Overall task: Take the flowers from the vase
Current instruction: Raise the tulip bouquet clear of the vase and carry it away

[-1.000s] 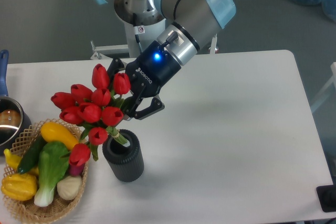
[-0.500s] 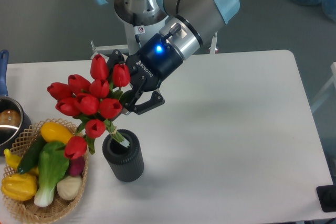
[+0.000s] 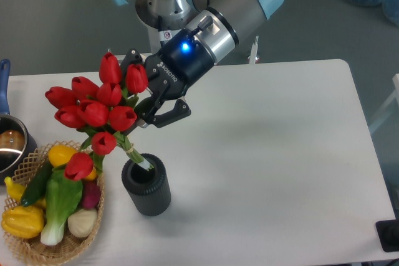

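Note:
The flowers (image 3: 93, 110), a bunch of red tulip buds on green stems, lean up and to the left out of the vase (image 3: 146, 186). The vase is dark grey, ribbed and cylindrical, standing on the white table. Only the stem ends still dip into its round mouth. My gripper (image 3: 144, 105) is shut on the flowers, its black fingers clamped on the bunch just right of the buds, above the vase. The stems between the fingers are partly hidden by the buds.
A wicker basket (image 3: 28, 247) with yellow, green and purple vegetables sits at the front left, right beside the vase. A metal pot (image 3: 11, 144) with a blue handle stands at the left edge. The arm's base (image 3: 159, 14) rises behind the table.
The gripper has risen and shifted left with the flowers. The bunch has come further out of the vase and tilted more to the left. The vase has not moved.

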